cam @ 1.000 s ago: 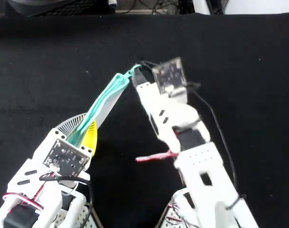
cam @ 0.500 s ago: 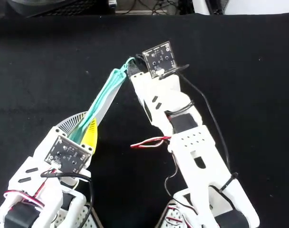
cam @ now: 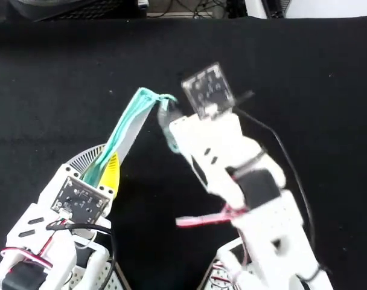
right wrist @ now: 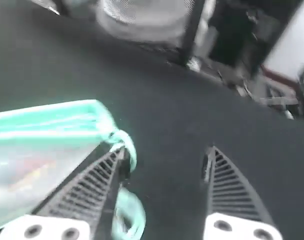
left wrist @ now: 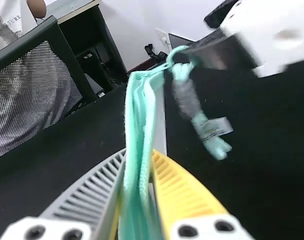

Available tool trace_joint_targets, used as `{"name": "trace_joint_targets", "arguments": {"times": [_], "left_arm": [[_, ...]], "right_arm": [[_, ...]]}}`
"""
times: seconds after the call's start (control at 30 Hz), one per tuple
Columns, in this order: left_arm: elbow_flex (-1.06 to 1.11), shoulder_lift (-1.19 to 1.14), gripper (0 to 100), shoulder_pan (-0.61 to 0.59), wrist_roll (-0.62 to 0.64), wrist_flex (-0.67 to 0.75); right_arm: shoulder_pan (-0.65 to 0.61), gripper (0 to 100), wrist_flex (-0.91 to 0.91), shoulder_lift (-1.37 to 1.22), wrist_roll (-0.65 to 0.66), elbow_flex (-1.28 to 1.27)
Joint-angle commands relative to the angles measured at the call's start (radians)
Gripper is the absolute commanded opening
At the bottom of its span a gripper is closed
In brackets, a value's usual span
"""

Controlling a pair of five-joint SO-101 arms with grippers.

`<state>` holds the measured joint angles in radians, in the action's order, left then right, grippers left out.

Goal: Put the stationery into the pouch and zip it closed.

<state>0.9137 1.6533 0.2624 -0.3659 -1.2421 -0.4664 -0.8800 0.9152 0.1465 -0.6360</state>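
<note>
The mint-green pouch is held up off the black table, edge-on, and slants away from the lower left. My left gripper is shut on its near end, the pouch clamped between the grey and yellow fingers. At the far end a green pull strap hangs loose. My right gripper is open just beside that end. In the right wrist view the pouch and its strap loop lie against one finger, with nothing between the jaws. Faint reddish shapes show through the pouch wall.
Black cloth covers the table. A mesh chair and a dark desk stand beyond the far edge. A loop of red wire sticks out from the right arm over the middle of the table.
The right gripper has drawn back from the pouch's far tip toward the near side. The strap now dangles free, and the pouch's far end has swung slightly left.
</note>
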Motion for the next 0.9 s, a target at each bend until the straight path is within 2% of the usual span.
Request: {"name": "trace_joint_targets", "arguments": {"times": [0.0, 0.1, 0.23, 0.3, 0.37, 0.4, 0.43, 0.57, 0.7, 0.77, 0.87], "left_arm": [[0.001, 0.002, 3, -0.004, -0.006, 0.002], [0.001, 0.002, 3, -0.004, 0.008, 0.002], [-0.002, 0.002, 3, -0.010, 0.032, 0.005], [-0.013, 0.002, 3, -0.062, 0.034, 0.008], [-0.025, 0.002, 3, -0.157, 0.035, 0.038], [-0.033, 0.002, 3, -0.213, 0.035, 0.058], [-0.039, 0.002, 3, -0.272, 0.035, 0.081], [-0.039, 0.002, 3, -0.507, 0.064, 0.167], [-0.039, -0.009, 3, -0.705, 0.153, 0.276], [-0.038, -0.011, 3, -0.742, 0.157, 0.313], [-0.016, -0.015, 3, -0.699, 0.155, 0.327]], "right_arm": [[-0.121, 24.1, -0.126, 0.053, -0.003, 0.108], [-0.160, 24.1, -0.196, 0.059, -0.003, 0.145], [-0.133, 23.7, -0.250, 0.061, -0.002, 0.165], [-0.058, 17.3, -0.272, 0.061, -0.008, 0.156], [0.054, 2.6, -0.267, 0.061, -0.008, 0.117], [0.107, 0.9, -0.256, 0.061, -0.008, 0.088], [0.161, 4.1, -0.245, 0.061, -0.008, 0.051], [0.342, 1.5, -0.152, 0.059, -0.003, -0.139], [0.431, 1.2, 0.011, 0.054, -0.003, -0.374], [0.440, 1.2, 0.110, 0.059, -0.009, -0.484], [0.440, 1.2, 0.258, 0.059, -0.009, -0.601]]}}
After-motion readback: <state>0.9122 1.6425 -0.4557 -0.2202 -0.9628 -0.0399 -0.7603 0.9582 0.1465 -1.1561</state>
